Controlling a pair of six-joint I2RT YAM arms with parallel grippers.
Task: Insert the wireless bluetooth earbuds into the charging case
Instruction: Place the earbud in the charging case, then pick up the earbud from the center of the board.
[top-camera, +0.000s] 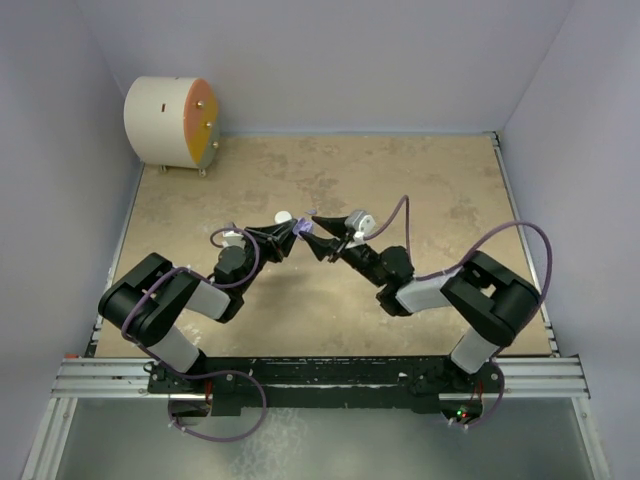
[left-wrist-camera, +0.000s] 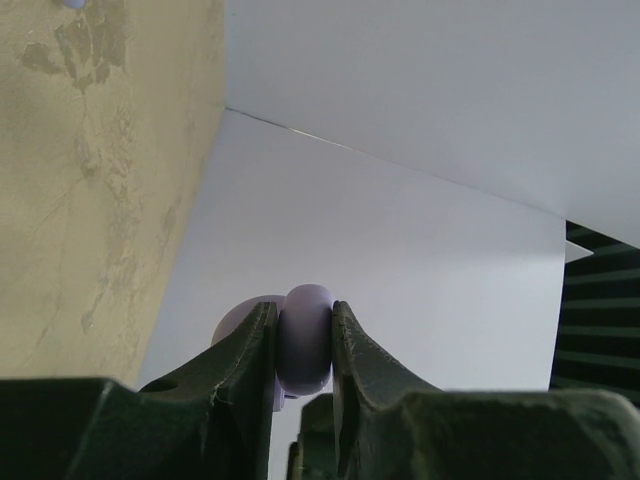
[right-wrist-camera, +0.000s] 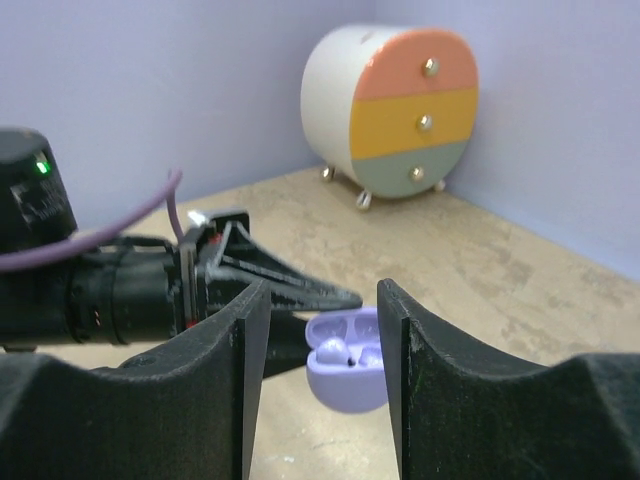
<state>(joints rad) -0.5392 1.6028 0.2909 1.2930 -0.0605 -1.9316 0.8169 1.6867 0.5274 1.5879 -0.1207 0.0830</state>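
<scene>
The left claw (left-wrist-camera: 303, 318) is clamped tight on the lilac pebble-shaped plastic charging case (right-wrist-camera: 347, 378), holding it open and off the mottled tan desk (right-wrist-camera: 480, 270). The right claw (right-wrist-camera: 322, 295) hangs just beside it, jaws spread wide and empty. Of the two tiny pale stemmed plastic earbuds (right-wrist-camera: 335, 350), one lies on the desk and one looks to be lying in the case (whether fully seated is too blurred to tell). Such buds are probably featherlight, hard and glossy, so a firm pinch would likely squirt one out. I would take a bud across its rounded head with light pressure, stem pointing down into the well. The case is smooth and rounded too, and could twist in the grip if pushed off-centre.
</scene>
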